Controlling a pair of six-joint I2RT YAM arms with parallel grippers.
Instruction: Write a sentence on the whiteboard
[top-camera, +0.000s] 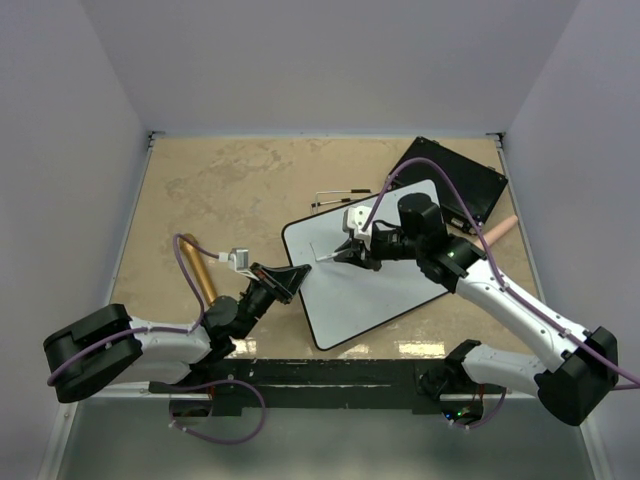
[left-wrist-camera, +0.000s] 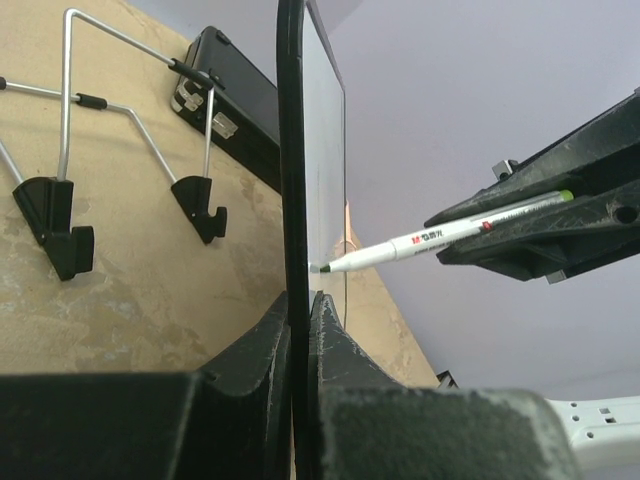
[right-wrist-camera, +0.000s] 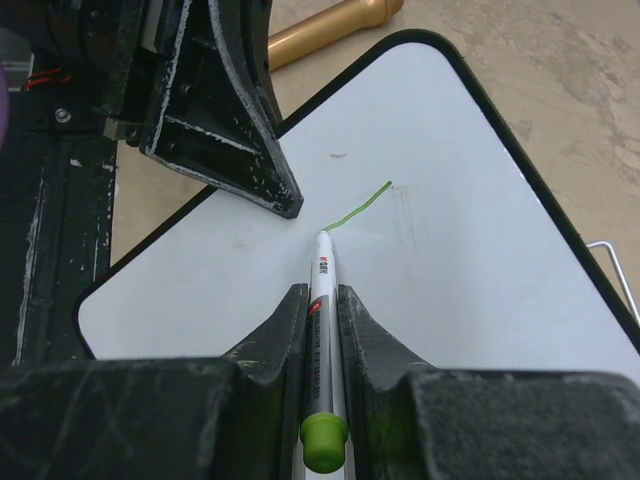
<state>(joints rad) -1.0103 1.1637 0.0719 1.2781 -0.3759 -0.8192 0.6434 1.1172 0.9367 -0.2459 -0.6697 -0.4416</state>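
The whiteboard (top-camera: 385, 268) lies tilted in the middle of the table, glossy white with a thin black frame (left-wrist-camera: 291, 150). My left gripper (top-camera: 287, 280) is shut on its left edge, the jaws pinching the frame (left-wrist-camera: 300, 310). My right gripper (top-camera: 352, 252) is shut on a white marker (right-wrist-camera: 324, 300) with a green end cap. The marker tip (right-wrist-camera: 323, 234) touches the whiteboard (right-wrist-camera: 450, 270) at the lower end of a short green stroke (right-wrist-camera: 358, 207). In the left wrist view the marker (left-wrist-camera: 430, 240) meets the board face from the right.
A black case (top-camera: 462, 178) lies behind the whiteboard at the back right. A thin metal wire stand (top-camera: 335, 197) (left-wrist-camera: 70, 110) rests on the table behind the whiteboard. A gold cylinder (top-camera: 200, 270) lies left, and a pink-tan cylinder (top-camera: 497, 230) right.
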